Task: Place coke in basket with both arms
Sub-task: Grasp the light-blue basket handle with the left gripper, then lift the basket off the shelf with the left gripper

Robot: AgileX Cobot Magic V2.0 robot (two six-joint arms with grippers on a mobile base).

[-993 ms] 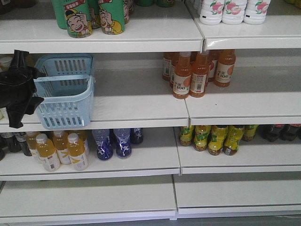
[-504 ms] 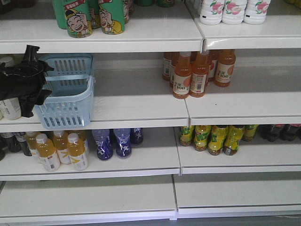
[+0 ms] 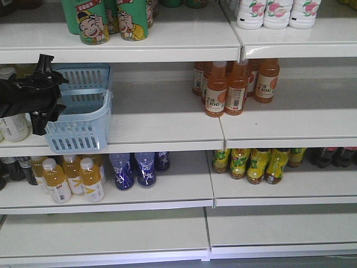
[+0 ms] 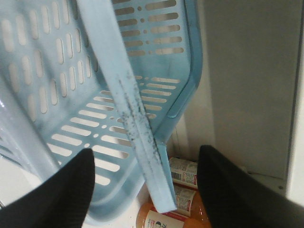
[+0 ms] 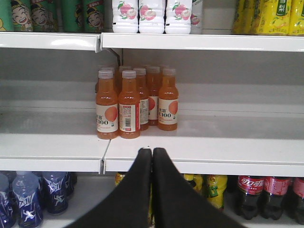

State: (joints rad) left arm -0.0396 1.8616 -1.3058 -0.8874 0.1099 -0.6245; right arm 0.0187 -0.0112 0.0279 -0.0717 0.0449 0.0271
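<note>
Straddling the handle (image 4: 118, 85) of the basket (image 3: 83, 128) with jaws spread, the left gripper (image 4: 145, 156) may drag it off the shelf's (image 3: 167, 125) front-left edge. The right gripper (image 5: 152, 152) is pinched shut and empty, and the coke is in view at the lower right.

From my right wrist camera I read a bold "100" on the white labels of the orange juice bottles (image 5: 166, 107); the small print above it is too fine for me. At the lower right, the dark cola bottles (image 5: 249, 190) wear red labels with white Coca-Cola script in Chinese characters. At the top right, the yellow bottles (image 5: 284, 12) show the character "梨". In the front view, the red banners on the green cans (image 3: 93, 25) are too blurred to read.
</note>
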